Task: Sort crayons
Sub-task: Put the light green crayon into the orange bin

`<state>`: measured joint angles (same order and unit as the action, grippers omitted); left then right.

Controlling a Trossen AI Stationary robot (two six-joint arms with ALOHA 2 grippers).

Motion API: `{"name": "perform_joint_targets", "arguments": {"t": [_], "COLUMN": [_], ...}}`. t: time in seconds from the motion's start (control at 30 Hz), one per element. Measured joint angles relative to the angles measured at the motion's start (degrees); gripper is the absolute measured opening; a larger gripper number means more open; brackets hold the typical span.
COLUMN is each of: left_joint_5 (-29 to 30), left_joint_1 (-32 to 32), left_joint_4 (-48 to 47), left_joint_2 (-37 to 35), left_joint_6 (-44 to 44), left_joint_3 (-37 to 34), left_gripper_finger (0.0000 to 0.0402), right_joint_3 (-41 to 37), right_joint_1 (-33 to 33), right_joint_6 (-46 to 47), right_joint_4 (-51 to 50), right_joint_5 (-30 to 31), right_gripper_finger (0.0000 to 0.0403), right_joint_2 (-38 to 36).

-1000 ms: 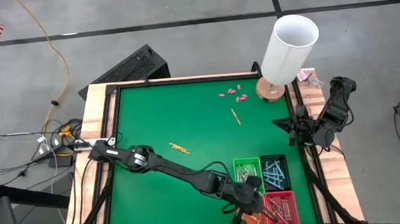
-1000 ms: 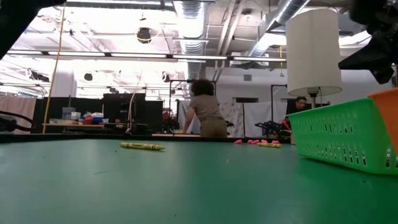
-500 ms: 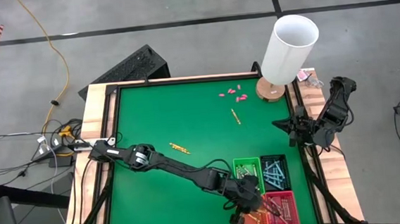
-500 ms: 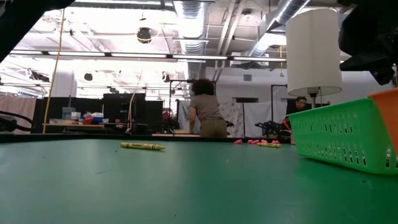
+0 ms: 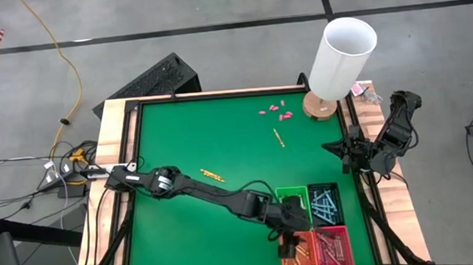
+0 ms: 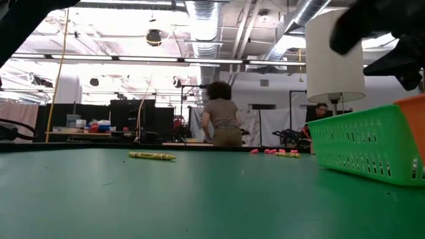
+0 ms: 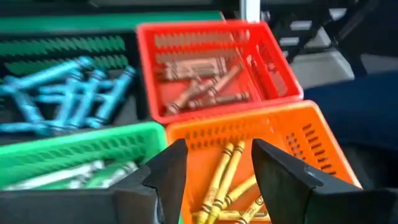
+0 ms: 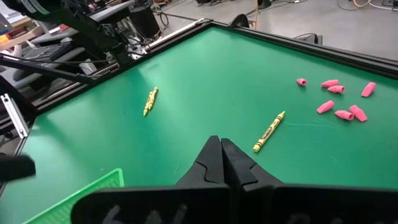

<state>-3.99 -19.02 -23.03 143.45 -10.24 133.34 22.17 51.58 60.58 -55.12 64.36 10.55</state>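
My left gripper (image 7: 219, 152) (image 5: 290, 247) hangs open above the orange basket (image 7: 292, 134), with nothing between its fingers. Yellow crayons (image 7: 222, 177) lie in that basket. Brownish-red crayons (image 7: 199, 87) lie in the red basket (image 7: 273, 68), light blue crayons (image 7: 68, 93) in the dark basket and grey-white crayons (image 7: 81, 175) in the green basket (image 7: 74, 146). Three yellow crayons (image 5: 212, 176) (image 5: 279, 138) lie loose on the green table. My right gripper (image 8: 221, 158) (image 5: 342, 153) waits shut at the table's right edge.
The baskets (image 5: 310, 227) stand together at the table's near right corner. Small pink pieces (image 5: 275, 109) lie near the far edge beside a white lamp (image 5: 340, 58) on a wooden foot. A person (image 6: 222, 123) stands in the room beyond the table.
My left gripper has shifted a little toward the table's left edge, from over the red basket's rim to over the orange basket. It has rolled about its own axis, and its fingers have parted. The right arm has kept still.
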Motion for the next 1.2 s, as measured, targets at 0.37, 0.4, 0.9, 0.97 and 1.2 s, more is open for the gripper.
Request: {"name": "perform_joint_targets", "arguments": {"t": [0.37, 0.4, 0.9, 0.97, 1.2], "left_joint_5": [15.34, 17.26, 33.06, 36.31, 37.15], "left_joint_1": [2.04, 1.96, -1.05, -2.03, -3.57], "left_joint_4": [-25.49, -28.51, -51.93, -54.7, -60.37], "left_joint_2": [-11.51, -12.28, -25.71, -26.88, -27.25], "left_joint_6": [4.45, 4.66, 2.21, 0.25, -2.26], "left_joint_3": [1.61, 1.59, 1.53, 1.55, 1.5], "left_gripper_finger": [0.0134, 0.0131, 0.0123, 0.0123, 0.0123], "right_joint_3": [0.0, 0.0, 0.0, 0.0, 0.0], "right_joint_1": [0.02, 0.02, 0.0, 0.01, 0.02], "right_joint_6": [-0.09, -0.17, -0.42, -0.46, -0.61], "right_joint_4": [-0.19, -0.19, -0.19, -0.19, -0.19], "right_joint_5": [0.06, 0.12, 0.17, 0.18, 0.15], "right_gripper_finger": [0.0, 0.0, 0.0, 0.0, 0.0], "right_joint_2": [0.0, -0.02, -0.02, -0.02, -0.02]}}
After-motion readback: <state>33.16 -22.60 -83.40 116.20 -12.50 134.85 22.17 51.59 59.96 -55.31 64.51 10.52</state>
